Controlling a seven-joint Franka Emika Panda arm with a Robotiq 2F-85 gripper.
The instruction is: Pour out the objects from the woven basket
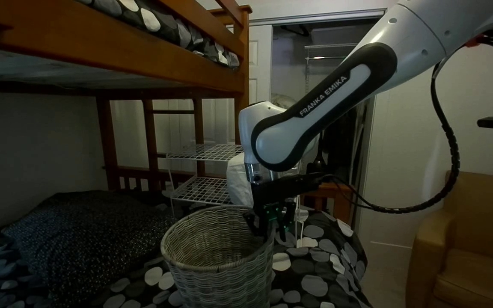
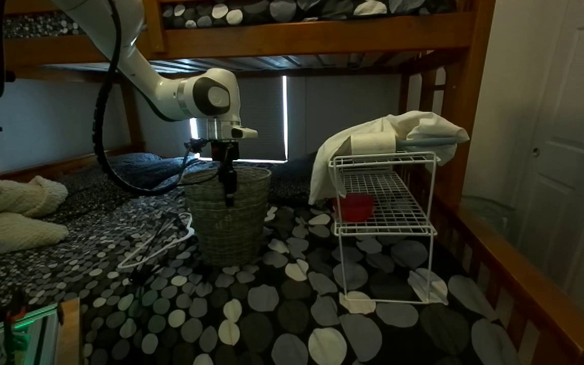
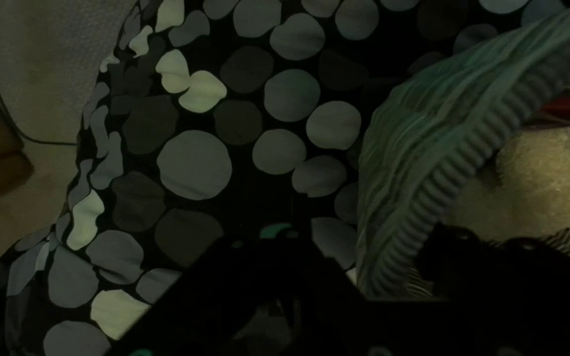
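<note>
Apparently poised to grasp, the tool (image 1: 269, 233) straddles the rim of an upright woven basket (image 1: 223, 282) on a polka-dot surface (image 2: 277, 329), its fingers parted, one inside the wall and one outside, gripping nothing. The wicker edge runs nearer the inner finger in the wrist view, so centering the rim before squeezing squarely should even the hold; a small test lift would prove it. A slow tilt, clear of the wire rack (image 2: 396, 208), likely suits the fluffy cream item (image 3: 545, 188) and red object (image 3: 569, 110) inside. The basket's edge lies directly below the tool's body, its mouth spreading away on the inner finger's side
</note>
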